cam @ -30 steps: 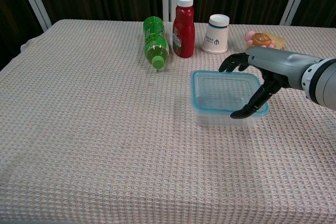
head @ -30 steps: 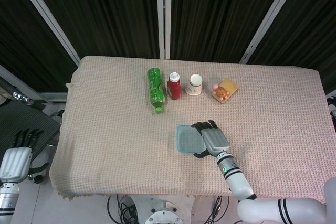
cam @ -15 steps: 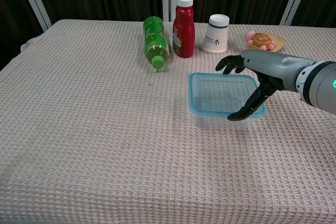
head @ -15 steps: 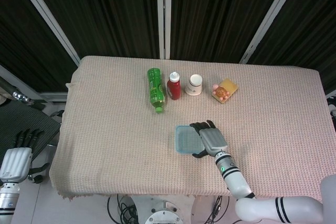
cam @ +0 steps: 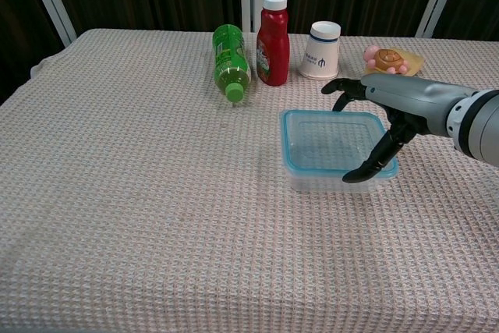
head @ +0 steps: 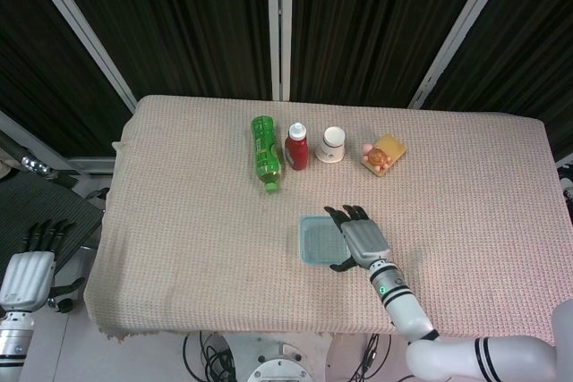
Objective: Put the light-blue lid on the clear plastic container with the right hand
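The clear plastic container (cam: 312,181) stands on the cloth in front of the bottles, with the light-blue lid (cam: 335,142) lying flat on top of it. From above, the lid (head: 318,241) shows as a pale blue square. My right hand (cam: 390,103) spans the lid's right side. Its fingers are spread and hover over the far right corner, while its thumb touches the near right corner. The head view shows this right hand (head: 363,239) just right of the lid. My left hand (head: 27,266) hangs off the table at the lower left, fingers straight and holding nothing.
Along the far side stand a lying green bottle (cam: 230,60), a red sauce bottle (cam: 273,37), a white cup (cam: 321,51) and a small turtle toy on a yellow pad (cam: 390,58). The beige cloth (cam: 140,177) covers the table.
The container with its lid slid slightly left, then back right. My right hand's fingers lifted a little off the far edge. The left hand stayed still.
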Controlling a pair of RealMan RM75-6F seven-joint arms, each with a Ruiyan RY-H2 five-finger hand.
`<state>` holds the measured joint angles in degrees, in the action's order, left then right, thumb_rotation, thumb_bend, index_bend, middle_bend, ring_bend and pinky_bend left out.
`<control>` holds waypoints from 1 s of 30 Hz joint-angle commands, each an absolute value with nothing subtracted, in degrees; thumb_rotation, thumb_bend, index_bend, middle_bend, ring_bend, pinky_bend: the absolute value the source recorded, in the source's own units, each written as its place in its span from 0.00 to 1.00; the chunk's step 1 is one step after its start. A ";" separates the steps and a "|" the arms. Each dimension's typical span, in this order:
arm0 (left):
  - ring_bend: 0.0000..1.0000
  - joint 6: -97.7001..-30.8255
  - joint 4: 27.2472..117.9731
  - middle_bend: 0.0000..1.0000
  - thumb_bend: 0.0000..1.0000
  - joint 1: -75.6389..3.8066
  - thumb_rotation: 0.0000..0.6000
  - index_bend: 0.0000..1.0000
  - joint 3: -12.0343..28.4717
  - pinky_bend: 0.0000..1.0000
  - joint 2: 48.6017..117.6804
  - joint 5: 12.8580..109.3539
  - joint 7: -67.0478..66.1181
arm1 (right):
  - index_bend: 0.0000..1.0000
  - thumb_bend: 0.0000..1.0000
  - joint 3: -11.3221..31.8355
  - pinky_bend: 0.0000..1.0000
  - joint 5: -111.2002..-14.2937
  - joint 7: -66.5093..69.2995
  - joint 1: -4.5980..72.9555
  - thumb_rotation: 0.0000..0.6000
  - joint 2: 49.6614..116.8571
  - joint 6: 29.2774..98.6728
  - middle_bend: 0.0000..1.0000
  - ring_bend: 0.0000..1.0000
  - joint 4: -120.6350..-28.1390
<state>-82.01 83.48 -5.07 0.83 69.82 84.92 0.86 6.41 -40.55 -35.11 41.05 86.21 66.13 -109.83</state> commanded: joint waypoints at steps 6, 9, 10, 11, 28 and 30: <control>0.00 -82.22 83.56 0.09 0.00 -5.04 1.00 0.14 0.86 0.01 69.84 84.97 0.59 | 0.00 0.00 5.95 0.00 -40.18 -36.32 41.42 1.00 85.44 66.51 0.14 0.00 -110.73; 0.00 -82.22 83.65 0.09 0.00 -5.04 1.00 0.14 0.84 0.01 69.78 84.98 0.53 | 0.00 0.00 5.68 0.00 -39.89 -37.06 41.65 1.00 85.09 66.62 0.12 0.00 -111.10; 0.00 -82.26 83.68 0.09 0.00 -5.03 1.00 0.14 0.85 0.01 69.77 85.00 0.50 | 0.00 0.00 5.62 0.00 -39.74 -37.35 41.74 1.00 85.00 66.70 0.12 0.00 -111.22; 0.00 -82.32 83.74 0.09 0.00 -5.02 1.00 0.14 0.85 0.01 69.76 85.02 0.46 | 0.00 0.00 5.54 0.00 -39.52 -37.82 41.87 1.00 84.93 66.90 0.11 0.00 -111.36; 0.00 -82.68 84.68 0.09 0.00 -4.88 1.00 0.14 0.63 0.00 69.33 85.42 -0.18 | 0.12 0.01 7.78 0.00 -40.93 -39.40 43.75 1.00 84.21 68.64 0.34 0.03 -115.47; 0.00 -82.69 84.67 0.09 0.00 -4.81 1.00 0.14 0.56 0.00 69.33 85.40 -0.15 | 0.14 0.03 8.21 0.00 -39.79 -40.18 44.62 1.00 85.32 68.42 0.35 0.04 -114.45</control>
<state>-82.69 84.67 -4.81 0.57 69.34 85.40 -0.15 7.77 -40.59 -39.54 43.93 84.52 68.70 -115.18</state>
